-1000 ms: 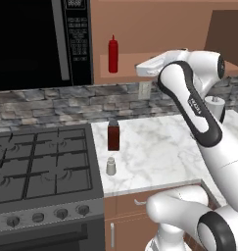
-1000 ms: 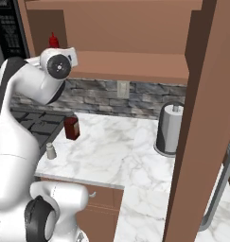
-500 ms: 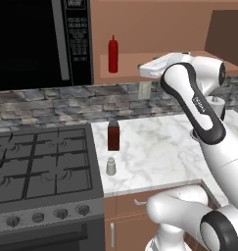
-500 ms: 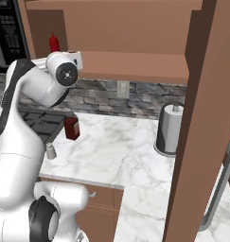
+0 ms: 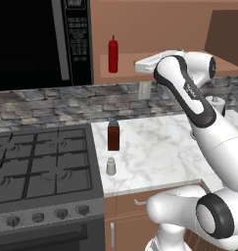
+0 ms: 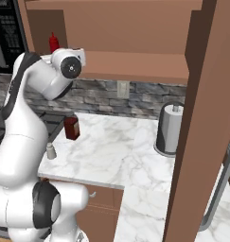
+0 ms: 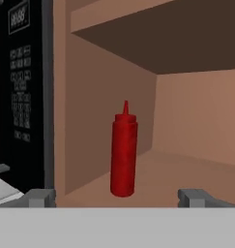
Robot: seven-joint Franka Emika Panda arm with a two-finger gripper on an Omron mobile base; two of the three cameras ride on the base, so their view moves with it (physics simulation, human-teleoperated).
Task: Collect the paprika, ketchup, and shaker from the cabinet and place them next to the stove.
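Note:
The ketchup (image 7: pixel 124 150), a slim red bottle, stands upright at the left end of the cabinet shelf (image 7: pixel 186 169), straight ahead of my gripper (image 7: pixel 118 197). The jaws are wide open with nothing between them, and the fingertips (image 7: pixel 39 197) stop short of the bottle. From the left base view, the ketchup (image 5: pixel 113 54) is just left of my hand (image 5: pixel 142 64). The paprika (image 5: pixel 113 136) and the shaker (image 5: pixel 110 166) stand on the marble counter right beside the stove (image 5: pixel 42 166). The right base view shows the ketchup (image 6: pixel 54 42), paprika (image 6: pixel 71 127) and shaker (image 6: pixel 51 151).
A black microwave (image 5: pixel 37 44) hangs directly left of the shelf, above the stove. A white knob-topped cylinder (image 6: pixel 169 127) stands at the counter's back right. A tall brown cabinet panel (image 6: pixel 201 118) closes the right side. A wall outlet (image 5: pixel 145 88) sits under the shelf.
My hand has eased a little to the left along the shelf toward the ketchup, and the arm has shifted with it. The jaws stayed open. Nothing on the counter moved.

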